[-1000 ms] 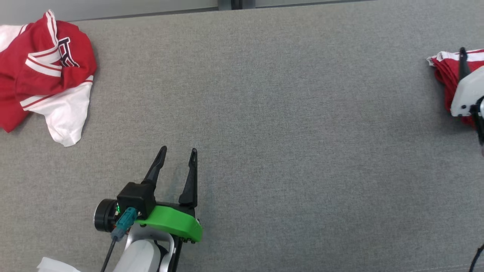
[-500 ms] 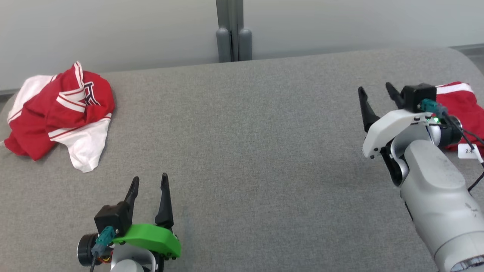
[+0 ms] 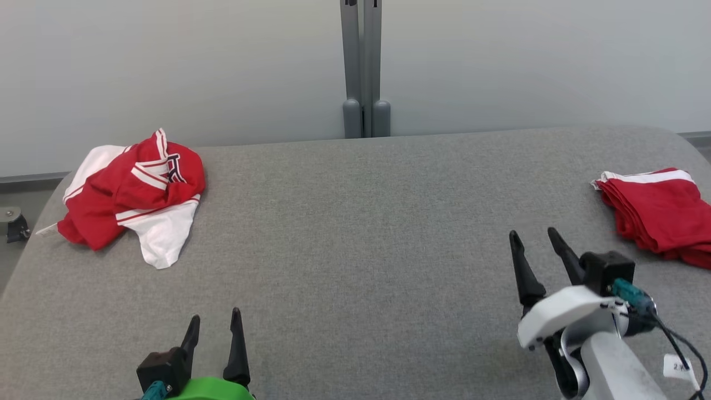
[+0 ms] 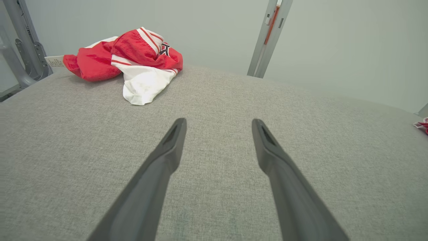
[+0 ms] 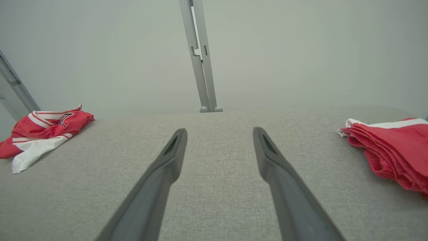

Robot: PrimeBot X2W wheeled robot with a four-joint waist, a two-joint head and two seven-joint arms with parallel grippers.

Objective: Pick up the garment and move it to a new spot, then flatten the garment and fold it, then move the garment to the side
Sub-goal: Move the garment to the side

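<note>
Crumpled garment (image 3: 130,194) at the desk's (image 3: 361,250) far-left corner; both sets of jaws spread, empty.
Soft, light, slick-looking jersey cloth, likely to drape and slip. Pinch a raised red fold or the loose white sleeve edge. It lies ahead and left of the left gripper (image 3: 215,316), well apart, and far across from the right gripper (image 3: 533,234), which is near the folded red garment (image 3: 658,214).

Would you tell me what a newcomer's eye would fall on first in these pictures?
The crumpled garment, red and white, lies bunched at the far left of the grey table. A folded stack of red cloth with a white band sits at the table's right edge. Near the front, the left gripper and right gripper are both open and empty, apart from either cloth.
</note>
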